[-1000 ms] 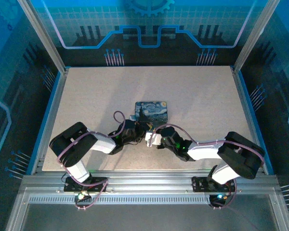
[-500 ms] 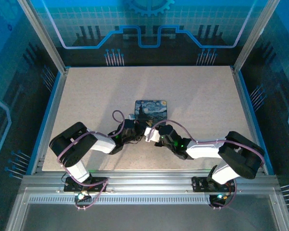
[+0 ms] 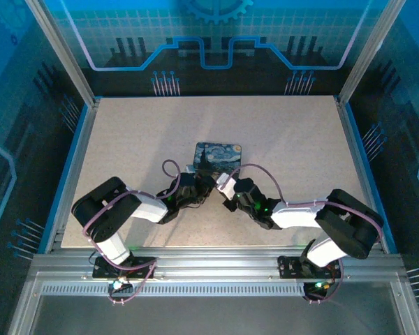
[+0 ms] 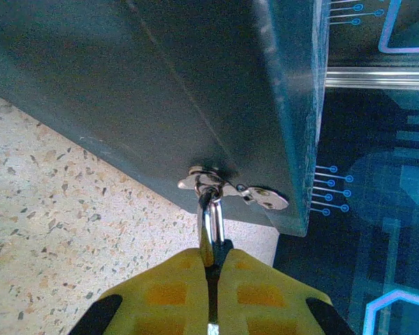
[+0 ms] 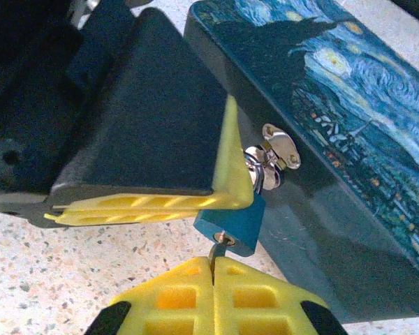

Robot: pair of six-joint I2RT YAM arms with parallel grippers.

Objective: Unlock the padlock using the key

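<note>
The box lies central on the counter. At the box's near side hangs the padlock, the key at its end away from the box.

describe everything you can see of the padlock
The padlock is small, with a blue metal-looking body and a shiny silver shackle. It hangs tilted from the silver hasp on the side wall of the starry-print box. The left end effector is shut on it near the top; the key, pinched in the right end effector, enters its underside. Whether it is unlocked cannot be told.
</note>
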